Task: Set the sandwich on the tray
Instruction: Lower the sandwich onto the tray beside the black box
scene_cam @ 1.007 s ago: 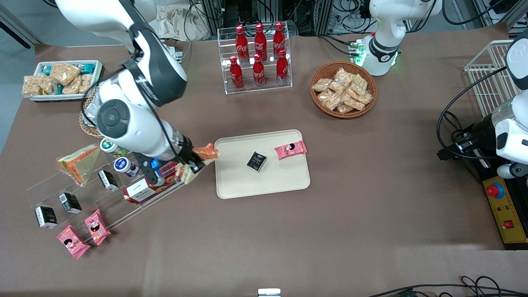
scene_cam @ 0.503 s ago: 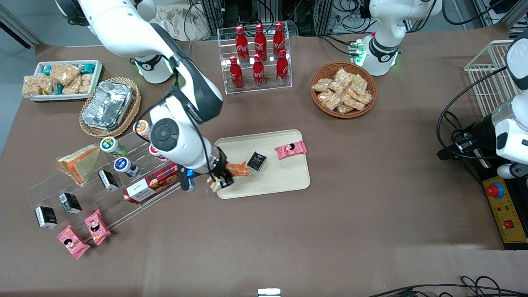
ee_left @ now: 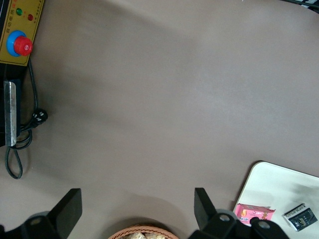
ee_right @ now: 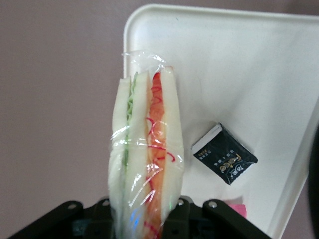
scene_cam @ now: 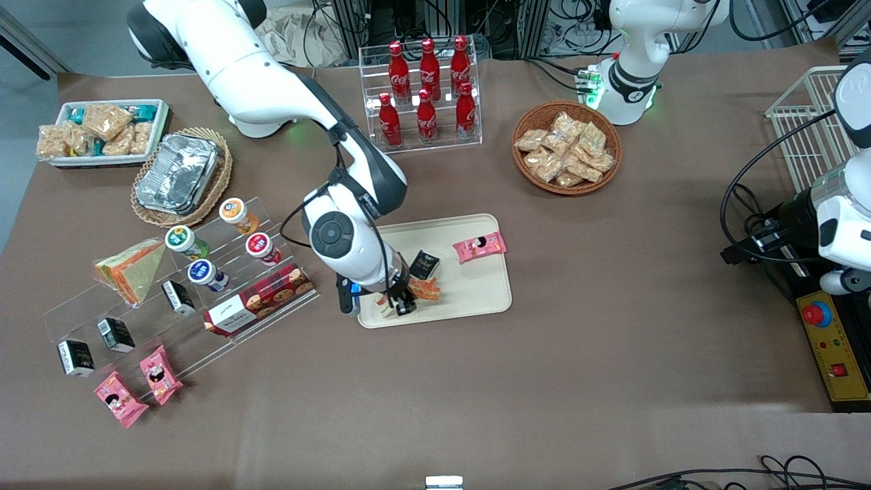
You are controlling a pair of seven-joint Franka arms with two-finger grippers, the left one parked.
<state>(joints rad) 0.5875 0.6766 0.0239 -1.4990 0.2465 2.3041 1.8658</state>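
I have the end effector (scene_cam: 401, 304) clamped on the sandwich (ee_right: 146, 149), hanging over the tray (scene_cam: 476, 292), with a black packet (scene_cam: 423, 264) just beside it.

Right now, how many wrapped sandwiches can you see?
2. One sandwich is held in the gripper over the tray, jaws shut on it. The other wedge sits on the clear rack. None looks hidden.

"Coca-Cola" on red bottles (scene_cam: 426, 87), small black packet (ee_right: 224, 154) possibly "Face"

Cola bottles (scene_cam: 426, 88) — snack basket (scene_cam: 566, 147) — foil tray (scene_cam: 176, 173)
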